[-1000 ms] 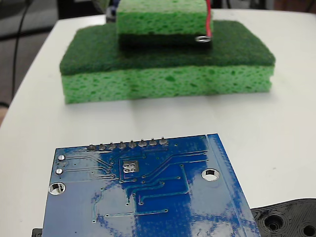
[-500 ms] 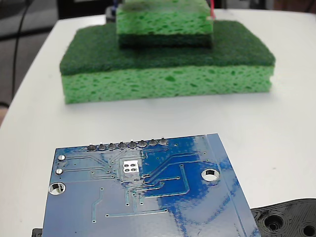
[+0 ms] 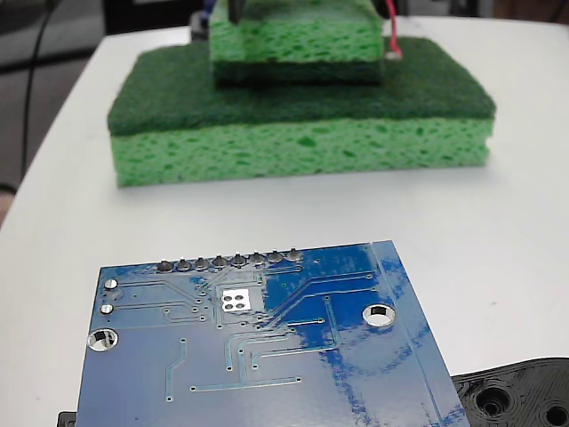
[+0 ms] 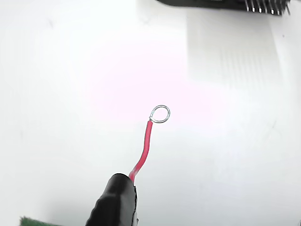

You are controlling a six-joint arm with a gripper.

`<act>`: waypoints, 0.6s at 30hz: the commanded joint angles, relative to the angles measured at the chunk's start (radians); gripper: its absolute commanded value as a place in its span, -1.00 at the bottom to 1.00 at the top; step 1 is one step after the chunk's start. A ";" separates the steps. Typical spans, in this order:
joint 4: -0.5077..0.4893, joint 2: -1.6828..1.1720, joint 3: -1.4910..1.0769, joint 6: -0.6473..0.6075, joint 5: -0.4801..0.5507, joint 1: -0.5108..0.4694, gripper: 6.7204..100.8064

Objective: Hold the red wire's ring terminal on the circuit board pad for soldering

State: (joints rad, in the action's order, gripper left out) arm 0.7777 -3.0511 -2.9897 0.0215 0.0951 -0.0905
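The blue circuit board (image 3: 267,356) lies flat at the front of the fixed view, with a row of grey solder points (image 3: 229,261) along its far edge. The red wire (image 3: 389,31) hangs at the top of that view, beside the upper sponge's right end and far behind the board. In the wrist view my gripper (image 4: 123,184) is shut on the red wire (image 4: 145,148). The wire rises from the black fingertip to the silver ring terminal (image 4: 161,114). The ring hangs over bare white table and touches nothing.
A small green sponge (image 3: 295,40) sits on a larger green sponge (image 3: 302,147) behind the board. A black plastic part with holes (image 3: 516,396) lies at the board's right. A dark edge with metal pins (image 4: 265,6) shows at the top of the wrist view.
The wire's ring left the front of the upper sponge, rose, and now hangs further right, past that sponge's right end. A dark part has come into view at the top edge.
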 commanded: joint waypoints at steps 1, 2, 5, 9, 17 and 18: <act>-0.003 -0.003 -0.002 -0.002 -0.009 0.009 0.99; -0.003 -0.003 -0.003 -0.002 -0.014 0.014 0.99; -0.005 -0.003 -0.005 -0.002 -0.018 0.018 0.99; -0.005 -0.003 -0.005 0.003 -0.023 0.018 0.99; -0.005 -0.003 -0.005 0.006 -0.028 0.018 0.99; -0.005 -0.003 -0.005 0.006 -0.028 0.018 0.99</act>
State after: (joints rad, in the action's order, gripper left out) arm 0.7762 -3.0511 -2.9989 0.0276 0.0752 -0.0721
